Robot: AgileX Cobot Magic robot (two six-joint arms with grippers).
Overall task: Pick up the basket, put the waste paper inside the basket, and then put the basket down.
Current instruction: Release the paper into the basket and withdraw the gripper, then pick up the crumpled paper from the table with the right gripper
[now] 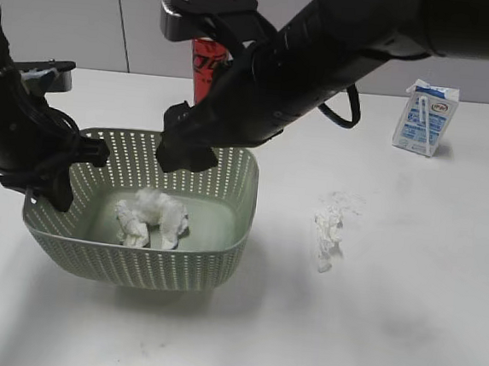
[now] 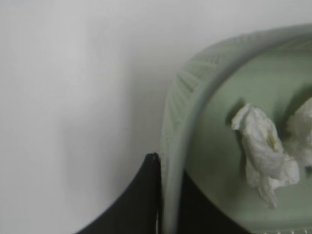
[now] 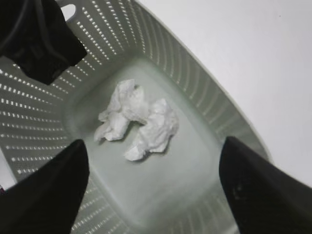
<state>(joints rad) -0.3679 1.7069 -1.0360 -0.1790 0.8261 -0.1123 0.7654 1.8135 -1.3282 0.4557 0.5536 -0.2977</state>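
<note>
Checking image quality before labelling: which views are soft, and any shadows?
Left wrist view: soft throughout, basket rim and waste paper blurred. Right wrist view: the right gripper fingers are dark, out-of-focus wedges; paper sharper. Exterior view: sharp, soft shadow under the basket on the table.

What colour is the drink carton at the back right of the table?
The drink carton is white with blue parts, seen best in the exterior view.
</note>
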